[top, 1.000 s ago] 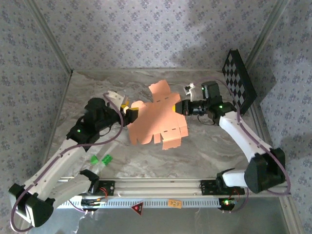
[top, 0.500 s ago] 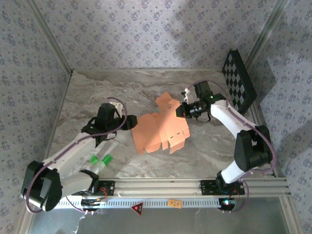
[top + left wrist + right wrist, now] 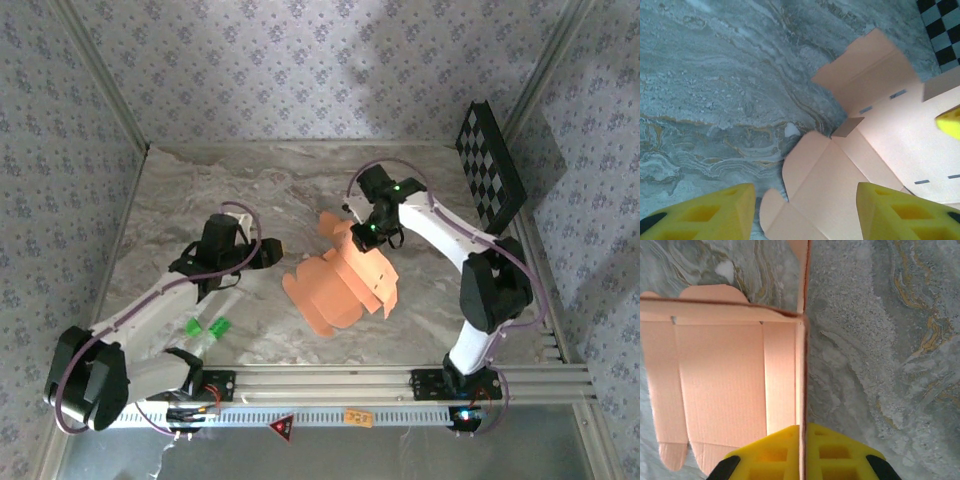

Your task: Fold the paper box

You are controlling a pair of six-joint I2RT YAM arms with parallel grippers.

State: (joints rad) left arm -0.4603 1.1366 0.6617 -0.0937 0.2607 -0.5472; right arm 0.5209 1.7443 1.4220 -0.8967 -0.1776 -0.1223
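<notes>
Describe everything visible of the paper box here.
The paper box is a thin, matte, salmon-orange card blank, not yet folded into a box. It has creased panels, rounded flaps along its edges and a few small slots. It sits mid-table on the marbled table, partly raised: the right gripper is shut on the edge of one panel, which stands upright, while the rest slopes down to the tabletop. The left gripper hangs open above its flaps, not gripping it.
</notes>
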